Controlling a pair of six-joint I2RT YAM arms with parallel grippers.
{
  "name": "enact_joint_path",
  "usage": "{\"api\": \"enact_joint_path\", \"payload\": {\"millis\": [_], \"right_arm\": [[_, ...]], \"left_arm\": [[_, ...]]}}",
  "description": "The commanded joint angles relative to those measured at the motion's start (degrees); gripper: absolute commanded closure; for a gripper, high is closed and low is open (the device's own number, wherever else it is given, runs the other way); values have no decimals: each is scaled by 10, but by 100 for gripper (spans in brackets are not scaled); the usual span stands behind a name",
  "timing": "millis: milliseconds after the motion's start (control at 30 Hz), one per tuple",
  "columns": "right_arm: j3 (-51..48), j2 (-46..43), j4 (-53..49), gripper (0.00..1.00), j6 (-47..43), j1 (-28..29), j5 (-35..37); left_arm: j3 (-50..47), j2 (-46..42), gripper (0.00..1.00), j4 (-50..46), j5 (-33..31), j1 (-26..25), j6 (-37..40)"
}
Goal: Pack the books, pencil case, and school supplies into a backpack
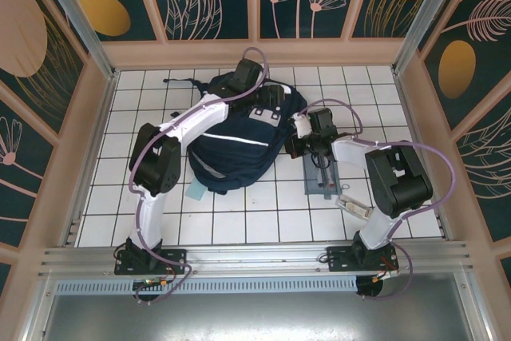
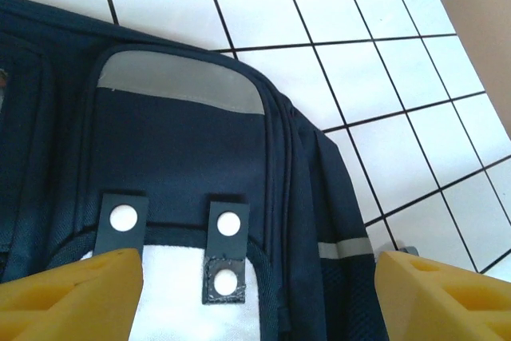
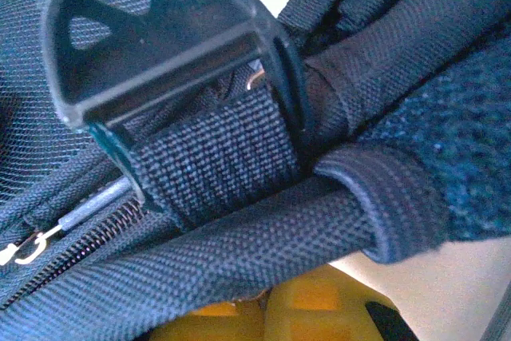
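Observation:
The navy backpack [image 1: 235, 149] lies in the middle of the tiled table, its grey patch [image 2: 180, 85] toward the far side. My left gripper [image 1: 270, 101] hovers over its upper front, and in the left wrist view the left gripper [image 2: 255, 301] stands open, yellow fingers [image 2: 72, 293] wide apart with nothing between them. My right gripper [image 1: 295, 145] is at the bag's right edge. Up close, the right gripper [image 3: 271, 305] is shut on the bag's piped edge, near a dark webbing strap [image 3: 239, 253] beside a plastic buckle [image 3: 160, 37]. The grey-blue pencil case [image 1: 323, 175] with pens lies right of the bag. The books are hidden.
A whitish-beige oblong piece [image 1: 351, 207] lies near the right arm's base, and a small light-blue flat piece [image 1: 196, 191] sits at the bag's near-left corner. Wooden walls [image 1: 255, 52] fence the table on three sides. A zipper pull [image 3: 32, 249] hangs by the strap.

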Motion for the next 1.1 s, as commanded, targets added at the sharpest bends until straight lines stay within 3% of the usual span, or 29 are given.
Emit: {"api": "enact_joint_path", "payload": {"millis": [0,133,433,667,833,1067], "right_arm": [[-9,3,26,100,32,3,-2],[0,15,24,100,42,4,-13],[21,23,-10,100,64,12,-24],[31,20,-135,100,45,90,-24],[24,-1,-190,100,62,172,14],[40,4,-182,100,84,186,47]], "left_arm": [[39,44,24,-8,-34,-4,5],[63,98,25,-40,-59,-4,17],[137,220,27,-87,-45,-8,12],[242,331,35,-111,-60,-6,-80],[214,326,40,-42,-66,-6,-139],[246,318,37,-38,-61,2,-127]]}}
